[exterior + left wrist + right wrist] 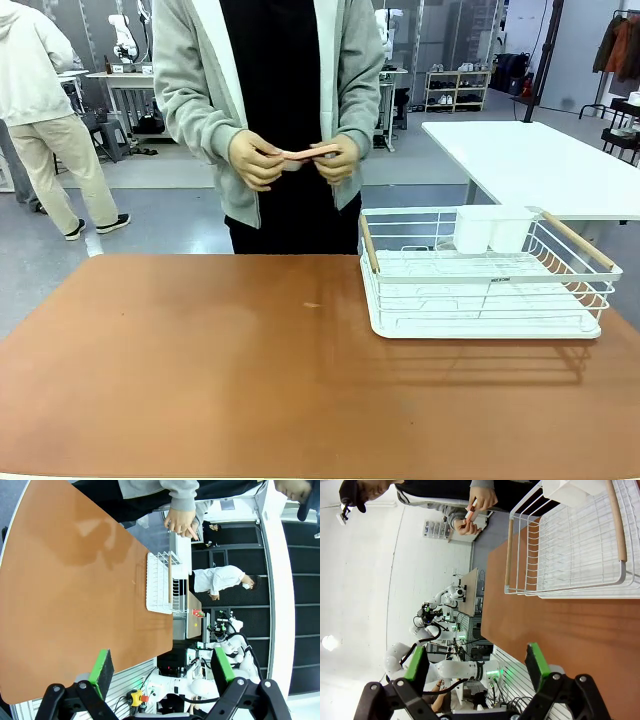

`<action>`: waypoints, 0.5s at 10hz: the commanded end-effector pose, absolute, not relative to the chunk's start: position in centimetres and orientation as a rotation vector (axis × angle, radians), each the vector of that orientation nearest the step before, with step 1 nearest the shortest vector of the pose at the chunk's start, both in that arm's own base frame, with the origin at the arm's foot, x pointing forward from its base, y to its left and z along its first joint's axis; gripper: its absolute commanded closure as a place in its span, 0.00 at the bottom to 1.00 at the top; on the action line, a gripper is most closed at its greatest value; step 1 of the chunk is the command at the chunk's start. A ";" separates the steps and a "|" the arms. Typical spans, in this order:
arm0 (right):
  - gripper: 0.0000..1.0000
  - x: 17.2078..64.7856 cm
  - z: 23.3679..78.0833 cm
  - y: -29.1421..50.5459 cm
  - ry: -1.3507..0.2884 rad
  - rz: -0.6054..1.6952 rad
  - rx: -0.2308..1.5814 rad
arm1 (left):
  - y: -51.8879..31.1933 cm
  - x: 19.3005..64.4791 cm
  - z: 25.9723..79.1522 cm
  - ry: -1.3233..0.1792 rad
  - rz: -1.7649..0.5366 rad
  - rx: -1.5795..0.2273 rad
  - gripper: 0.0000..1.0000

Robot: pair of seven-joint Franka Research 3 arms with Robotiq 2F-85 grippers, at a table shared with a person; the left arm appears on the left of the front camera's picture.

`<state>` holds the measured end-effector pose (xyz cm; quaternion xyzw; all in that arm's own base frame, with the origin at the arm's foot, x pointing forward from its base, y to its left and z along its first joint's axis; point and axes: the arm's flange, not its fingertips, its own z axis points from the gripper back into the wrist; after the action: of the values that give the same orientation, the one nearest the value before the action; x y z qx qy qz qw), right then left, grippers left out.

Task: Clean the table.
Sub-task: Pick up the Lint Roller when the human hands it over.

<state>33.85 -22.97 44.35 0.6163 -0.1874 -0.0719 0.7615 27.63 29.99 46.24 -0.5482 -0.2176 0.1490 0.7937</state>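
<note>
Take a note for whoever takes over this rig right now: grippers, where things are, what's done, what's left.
Left gripper: open, holding nothing, off the table's edge.
Right gripper: open, holding nothing.
Table: brown top, with a white wire rack on the robot's right side and a small speck near the middle.
Person at the far side holds a small pink strip between both hands, above the floor, not over the table.
Done: nothing that shows.
Left: the cleaning itself. Probably start with the speck.
</note>
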 end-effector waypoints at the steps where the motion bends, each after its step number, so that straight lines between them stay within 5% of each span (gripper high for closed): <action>1: 0.00 33.8 44.7 -22.9 -0.414 -0.157 1.358 | 30.0 27.3 46.5 -0.489 0.303 -1.195 0.00; 5: 0.00 33.8 44.7 -22.9 -0.414 -0.157 1.358 | 30.0 27.3 46.5 -0.489 0.303 -1.195 0.00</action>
<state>33.85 -22.97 44.35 0.6164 -0.1875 -0.0719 0.7614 27.63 29.99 46.24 -0.5482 -0.2176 0.1490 0.7937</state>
